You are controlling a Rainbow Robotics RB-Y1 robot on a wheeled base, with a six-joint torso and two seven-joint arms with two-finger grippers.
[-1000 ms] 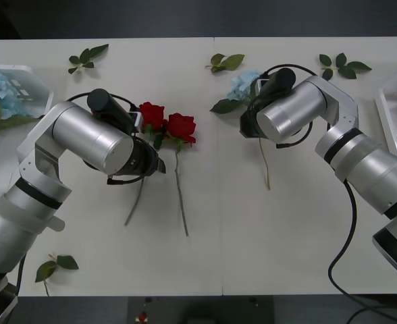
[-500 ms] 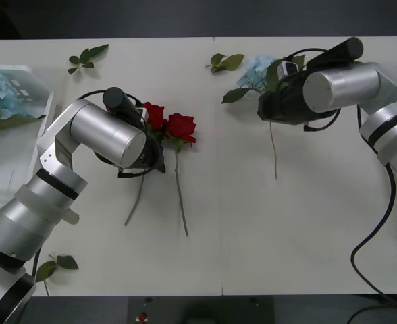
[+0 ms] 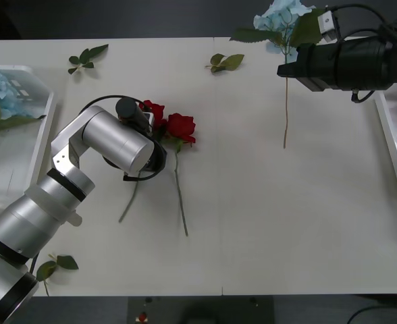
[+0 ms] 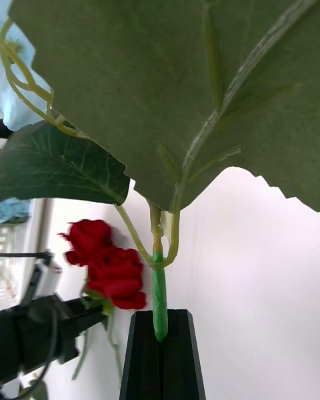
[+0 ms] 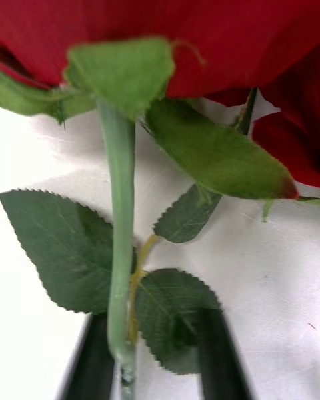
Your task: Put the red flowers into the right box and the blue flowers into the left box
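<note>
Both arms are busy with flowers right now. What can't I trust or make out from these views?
- Left claw's grip: the rose stem runs between its blurred fingers; contact unclear; in front view the arm covers it.
- Blue flower: head cut off by front view's top edge.
- Right box: mostly beyond the right edge.
- Right wrist view: a big leaf hides the bloom.

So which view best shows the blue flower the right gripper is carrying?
The front view: the blue flower hangs, head partly cut off but stem tip in view, from the right gripper. The right wrist view gives its leaf underside and pinched stem; the left wrist view faces a rose instead.
</note>
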